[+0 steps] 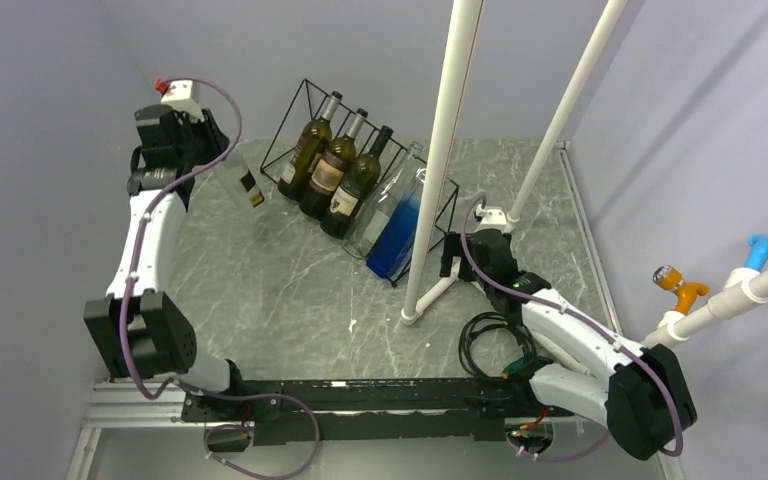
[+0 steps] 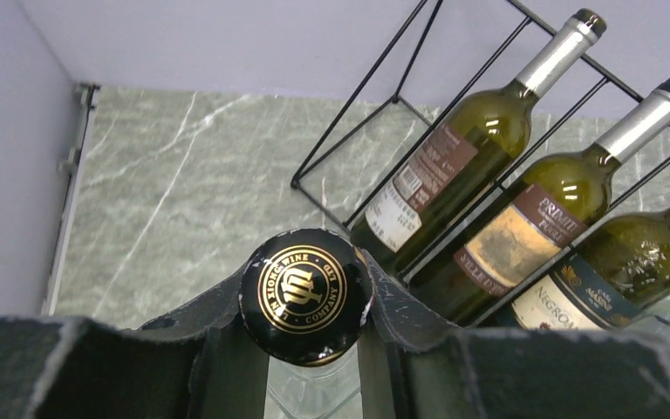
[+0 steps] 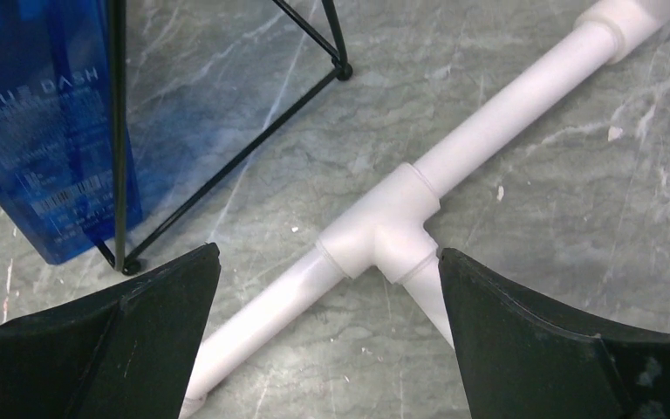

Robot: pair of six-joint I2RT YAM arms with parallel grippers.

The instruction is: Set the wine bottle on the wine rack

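The left hand (image 2: 307, 305) grips the wine bottle (image 1: 247, 186) at its capped neck beside the wine rack (image 2: 361, 92), while the right hand (image 3: 328, 255) hangs open above the tabletop (image 1: 260, 270).

left arm (image 1: 148, 238) extended | left fingers (image 2: 214, 349) clamped | right fingers (image 3: 140, 340) apart

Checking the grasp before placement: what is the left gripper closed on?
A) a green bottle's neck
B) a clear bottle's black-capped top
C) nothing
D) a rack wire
B: the left gripper clamps the gold-printed black cap of the clear wine bottle.
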